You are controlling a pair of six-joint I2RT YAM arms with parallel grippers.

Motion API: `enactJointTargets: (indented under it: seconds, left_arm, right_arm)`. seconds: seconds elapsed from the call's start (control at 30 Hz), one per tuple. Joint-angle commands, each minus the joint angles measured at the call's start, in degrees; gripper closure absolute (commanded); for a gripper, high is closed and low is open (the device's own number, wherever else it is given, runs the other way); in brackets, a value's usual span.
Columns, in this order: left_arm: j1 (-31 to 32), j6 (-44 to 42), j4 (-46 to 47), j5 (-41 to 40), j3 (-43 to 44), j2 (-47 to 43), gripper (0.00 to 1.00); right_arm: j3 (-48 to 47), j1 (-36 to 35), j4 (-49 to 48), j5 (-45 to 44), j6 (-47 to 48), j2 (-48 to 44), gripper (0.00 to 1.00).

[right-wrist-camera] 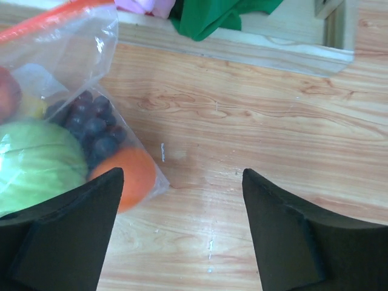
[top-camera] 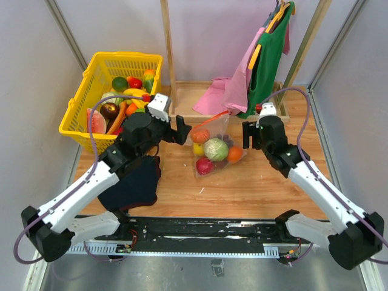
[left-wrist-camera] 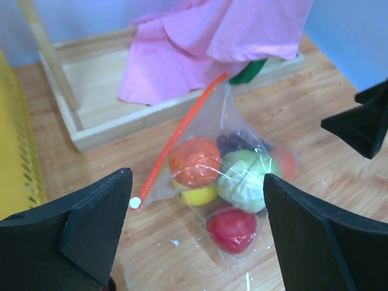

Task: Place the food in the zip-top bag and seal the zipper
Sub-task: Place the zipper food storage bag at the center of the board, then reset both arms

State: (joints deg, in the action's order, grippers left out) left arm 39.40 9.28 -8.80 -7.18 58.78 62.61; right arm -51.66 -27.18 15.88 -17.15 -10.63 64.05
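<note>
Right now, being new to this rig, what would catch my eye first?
A clear zip-top bag of toy food lies mid-table between the left tool and right tool, both open. A yellow basket of more toy produce sits far left; pink cloth and green cloth hang behind.

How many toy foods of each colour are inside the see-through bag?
Orange: 2, the bumpy orange one and the smooth orange one
Yellow: 1, the yellow piece
Green: 1, the cabbage
Red: 1, the red apple
Purple: 1, the bunch of grapes
Total: 6 in the zip-top bag
</note>
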Motion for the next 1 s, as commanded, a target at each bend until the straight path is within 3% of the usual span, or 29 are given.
enactJointTargets:
  seconds: [0.0, 0.07, 0.33, 0.6, 0.77, 0.97]
  left_arm:
    - [-0.32, -0.33, -2.70, -5.60, 0.04, -6.55, 0.05]
    - [-0.36, -0.65, -3.85, -6.95, 0.39, -9.67, 0.01]
    - [-0.30, -2.24, -5.41, -16.59, -0.42, -23.51, 0.01]
    - [-0.30, -6.70, 2.74, -24.71, -11.65, -37.23, 0.01]
    - [-0.30, -7.98, 8.05, -27.78, -18.24, -43.35, 0.01]
    - [-0.36, -9.45, 7.92, -29.02, -19.38, -43.44, 0.01]
  right_arm:
    - [0.96, 0.90, 2.99, -2.35, 1.23, -7.78, 0.14]
    - [1.43, 0.90, 3.16, -3.14, 2.20, -11.65, 0.01]
    - [0.99, 0.90, 7.14, -9.90, 6.03, -27.45, 0.02]
    - [6.23, 0.90, 2.03, -12.98, 12.26, -40.39, 0.02]
    - [10.75, 0.90, -2.66, -15.15, 11.51, -44.62, 0.02]
    - [10.53, 0.90, -2.67, -14.68, 11.19, -44.17, 0.02]
